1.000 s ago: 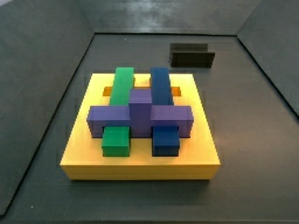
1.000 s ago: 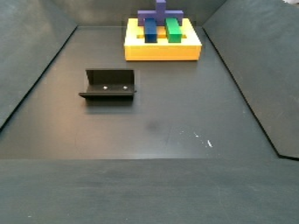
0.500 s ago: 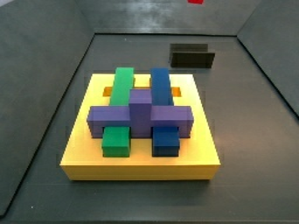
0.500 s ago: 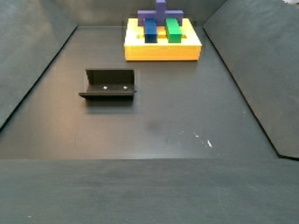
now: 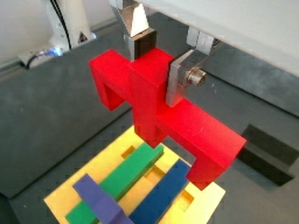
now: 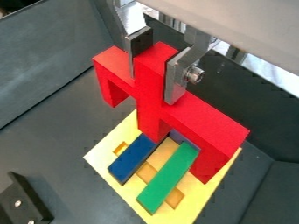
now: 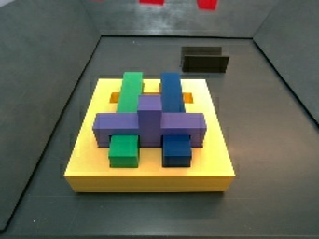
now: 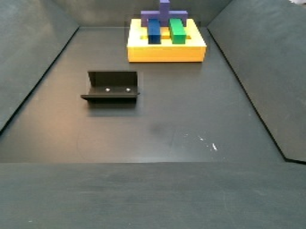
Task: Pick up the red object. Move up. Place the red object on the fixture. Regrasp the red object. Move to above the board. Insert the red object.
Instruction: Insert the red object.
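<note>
Fingers (image 5: pixel 184 77) of my gripper (image 5: pixel 160 61) are closed on the middle prong of the red object (image 5: pixel 163 118), silver plates pressed against either side of it in both wrist views, gripper (image 6: pixel 158 59) and red object (image 6: pixel 176 114) alike. I hold it in the air above the board (image 6: pixel 122 142), whose green block (image 6: pixel 170 174), blue block (image 6: pixel 138 155) and purple block (image 5: pixel 103 199) lie beneath it. In a side view only two red tips (image 7: pixel 174 4) show at the upper edge, well above the board (image 7: pixel 149 173). The fixture (image 8: pixel 111 87) stands apart from the board (image 8: pixel 166 50) on the dark floor.
</note>
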